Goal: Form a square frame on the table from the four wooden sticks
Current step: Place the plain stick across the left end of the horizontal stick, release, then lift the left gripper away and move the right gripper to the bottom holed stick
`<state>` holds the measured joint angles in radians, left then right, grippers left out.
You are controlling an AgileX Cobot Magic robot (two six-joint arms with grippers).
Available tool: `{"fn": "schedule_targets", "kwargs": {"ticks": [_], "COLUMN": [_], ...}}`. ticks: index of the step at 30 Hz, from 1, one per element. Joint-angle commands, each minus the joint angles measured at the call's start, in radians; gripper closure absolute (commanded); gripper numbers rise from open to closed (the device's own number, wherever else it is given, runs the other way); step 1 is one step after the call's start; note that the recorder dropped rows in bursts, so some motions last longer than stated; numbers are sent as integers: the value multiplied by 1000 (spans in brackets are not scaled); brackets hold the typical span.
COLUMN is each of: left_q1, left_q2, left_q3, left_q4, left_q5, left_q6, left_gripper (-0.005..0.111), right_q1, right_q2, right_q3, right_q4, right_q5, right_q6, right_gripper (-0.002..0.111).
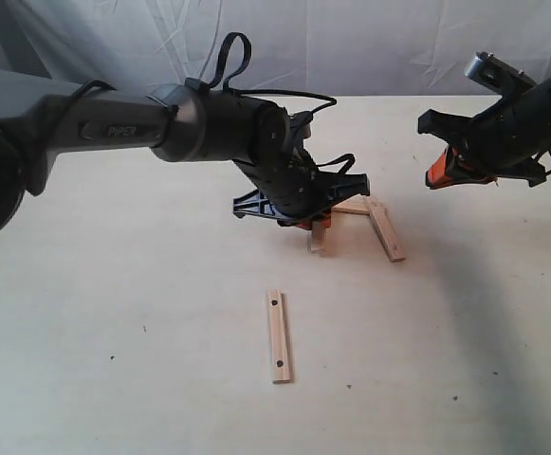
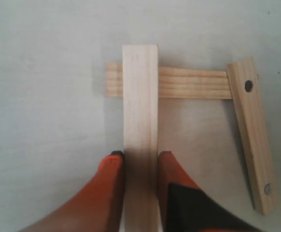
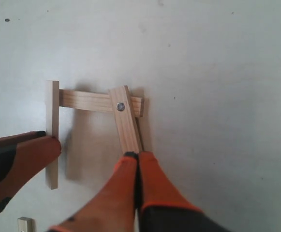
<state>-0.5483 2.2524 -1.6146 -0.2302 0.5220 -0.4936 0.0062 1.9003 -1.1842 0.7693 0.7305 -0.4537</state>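
Observation:
My left gripper is shut on one wooden stick, low over the table. That stick's far end crosses over a second stick. A third stick, with dark holes, lies slanted across the second stick's other end, so the three form an open U. The fourth stick lies alone nearer the front. My right gripper hangs shut and empty, to the right of the group. From the right wrist, the slanted stick shows beyond its fingertips.
A wrinkled white cloth hangs behind the table's far edge. The left arm's dark body stretches from the left edge over the table's middle. An orange finger of the left gripper shows in the right wrist view.

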Motion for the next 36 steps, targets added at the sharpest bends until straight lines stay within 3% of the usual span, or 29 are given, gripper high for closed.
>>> {"fn": "schedule_targets", "kwargs": {"ticks": [1, 7, 15, 20, 27, 30, 36], "left_q1": [-3, -3, 28, 127, 250, 278, 299], "left_q2": [-2, -2, -77, -198, -361, -431, -574], "left_q3": [3, 3, 3, 3, 3, 8, 107], "left_q4": [-10, -10, -37, 45, 270, 338, 330], "left_q5": [-7, -3, 16, 164, 408, 448, 425], "left_q6": [-4, -4, 5, 106, 242, 265, 352], "left_gripper": [94, 67, 65, 74, 107, 107, 107], "right_q1": [-6, -6, -5, 5, 176, 292, 513], "right_q2": [-6, -6, -8, -12, -24, -44, -95], "right_q3": [3, 3, 3, 3, 15, 48, 57], "right_q4": [1, 1, 3, 3, -32, -115, -369], "right_q5": [-9, -4, 15, 95, 130, 90, 1], "right_q6": [-7, -7, -7, -9, -1, 91, 385], "right_gripper": [109, 109, 109, 109, 109, 109, 109]}}
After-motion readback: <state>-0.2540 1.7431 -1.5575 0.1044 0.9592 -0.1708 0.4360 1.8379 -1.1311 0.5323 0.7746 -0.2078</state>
